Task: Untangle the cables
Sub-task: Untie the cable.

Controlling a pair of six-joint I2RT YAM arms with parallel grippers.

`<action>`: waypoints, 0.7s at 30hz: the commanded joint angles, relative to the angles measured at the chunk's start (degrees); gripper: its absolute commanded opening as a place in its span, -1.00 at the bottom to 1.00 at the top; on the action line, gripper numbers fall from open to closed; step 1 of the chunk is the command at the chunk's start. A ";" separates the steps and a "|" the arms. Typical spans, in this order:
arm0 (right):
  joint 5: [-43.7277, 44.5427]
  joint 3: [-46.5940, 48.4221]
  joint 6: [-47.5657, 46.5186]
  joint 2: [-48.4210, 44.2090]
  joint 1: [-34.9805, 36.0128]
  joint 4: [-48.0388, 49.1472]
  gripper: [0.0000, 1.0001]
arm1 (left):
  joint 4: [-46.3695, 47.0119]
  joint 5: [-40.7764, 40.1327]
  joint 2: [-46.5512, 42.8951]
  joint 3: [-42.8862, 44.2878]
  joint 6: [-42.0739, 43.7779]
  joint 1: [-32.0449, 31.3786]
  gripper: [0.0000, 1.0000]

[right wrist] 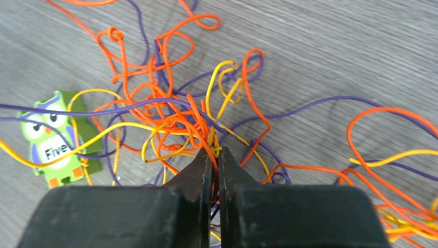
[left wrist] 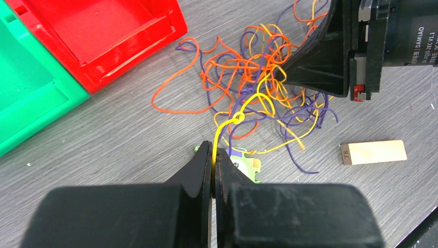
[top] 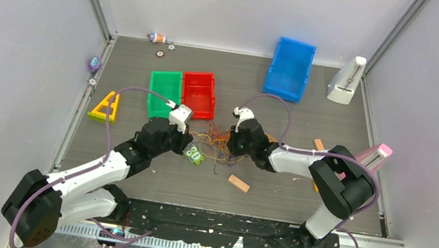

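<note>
The cables (top: 219, 142) are lying as one loose knot of orange, yellow and purple strands mid-worktop (top: 310, 122), between the two arms and partly draping over a green owl tile (right wrist: 54, 139). They are looking featherlight, limp and slippery. A tug is likely to drag the whole clump, so an outer loop or free end is seeming the best hold. The left jaws are pinching a yellow strand (left wrist: 238, 118). The right jaws are nipping orange and yellow strands at the knot's core, nearly shut.
</note>
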 commanded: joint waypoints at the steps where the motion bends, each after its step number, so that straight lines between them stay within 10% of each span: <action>1: 9.23 2.21 0.27 -2.74 0.24 -3.48 -0.88 | 4.19 -3.17 -2.76 -1.03 0.37 -0.18 -1.00; 8: 25.29 0.25 4.16 -8.45 -1.68 -8.49 -0.89 | 4.75 -3.46 -2.89 -1.49 0.28 -0.14 -1.00; 21: 22.61 -8.07 9.12 -17.77 -10.81 -5.02 -0.89 | 4.69 -4.19 -2.07 -1.20 0.35 -0.17 -1.00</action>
